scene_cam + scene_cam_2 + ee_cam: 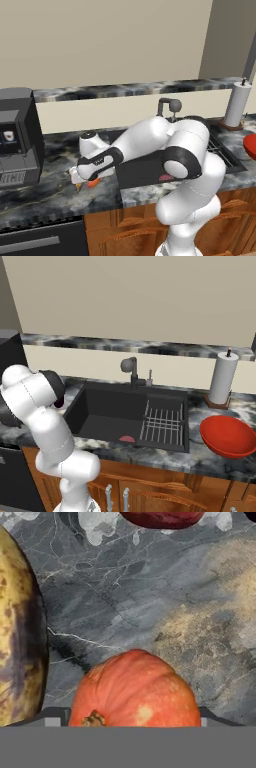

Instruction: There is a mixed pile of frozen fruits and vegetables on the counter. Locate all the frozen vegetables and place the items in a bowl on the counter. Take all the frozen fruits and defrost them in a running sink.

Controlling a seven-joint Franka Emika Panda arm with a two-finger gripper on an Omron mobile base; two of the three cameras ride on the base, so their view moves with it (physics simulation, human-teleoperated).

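On the marbled counter [55, 195] left of the sink [145, 170], my gripper [80, 184] is lowered over the pile. The orange-red round piece [135, 689], a ribbed vegetable with a pale spot, rests on the stone between my gripper's [133, 717] two tips. The jaws stand apart, close on either side of it, and I cannot tell if they touch it. It shows as an orange patch [93, 183] beside the hand. The yellow-brown banana [20, 637] lies to its left and the red fruit [160, 518] at the top edge. The red-orange bowl [227, 436] sits right of the sink [100, 406].
A black coffee machine [17, 140] stands on the counter left of the gripper. The grey tap [131, 368] rises behind the sink, and a flat pinkish-red oval [127, 439] lies in the basin beside a wire rack [162, 423]. A paper towel roll [221, 378] stands behind the bowl.
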